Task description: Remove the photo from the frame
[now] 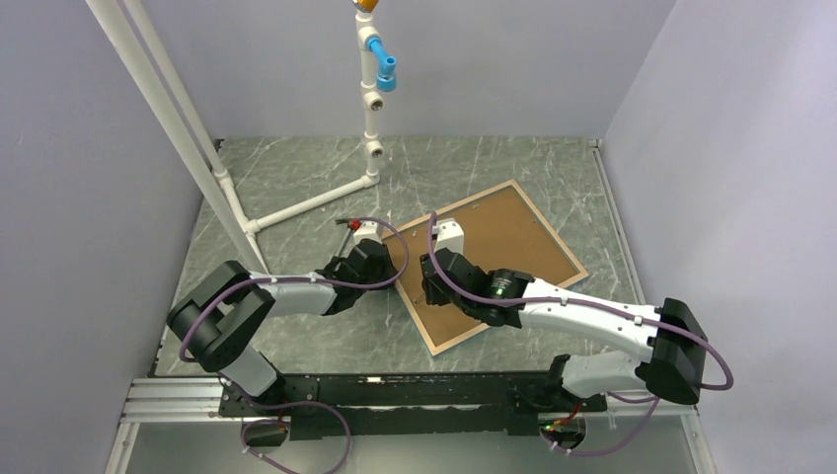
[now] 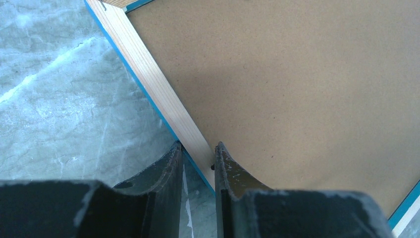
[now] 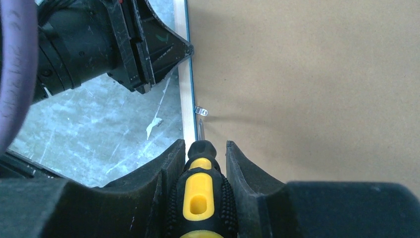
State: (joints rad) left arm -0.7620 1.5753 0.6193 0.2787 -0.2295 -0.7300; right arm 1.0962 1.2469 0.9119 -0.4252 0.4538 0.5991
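The frame (image 1: 513,232) lies face down on the table, brown backing board up, with a pale wood rim (image 2: 153,82) and a turquoise edge. The photo is hidden under the board. My left gripper (image 2: 197,153) is shut on the frame's left rim, one finger outside the rim and one on the board. It also shows in the right wrist view, where the left gripper (image 3: 163,47) sits further along the same rim. My right gripper (image 3: 205,148) is shut on a screwdriver (image 3: 200,198) with a yellow and black handle. Its tip (image 3: 200,125) points at a small metal clip (image 3: 200,111) by the rim.
A white pipe stand (image 1: 370,109) with a blue fitting rises at the back centre. Its base pipes (image 1: 306,205) run across the table's left half, and slanted white pipes (image 1: 173,123) stand at the left. Grey walls close in both sides.
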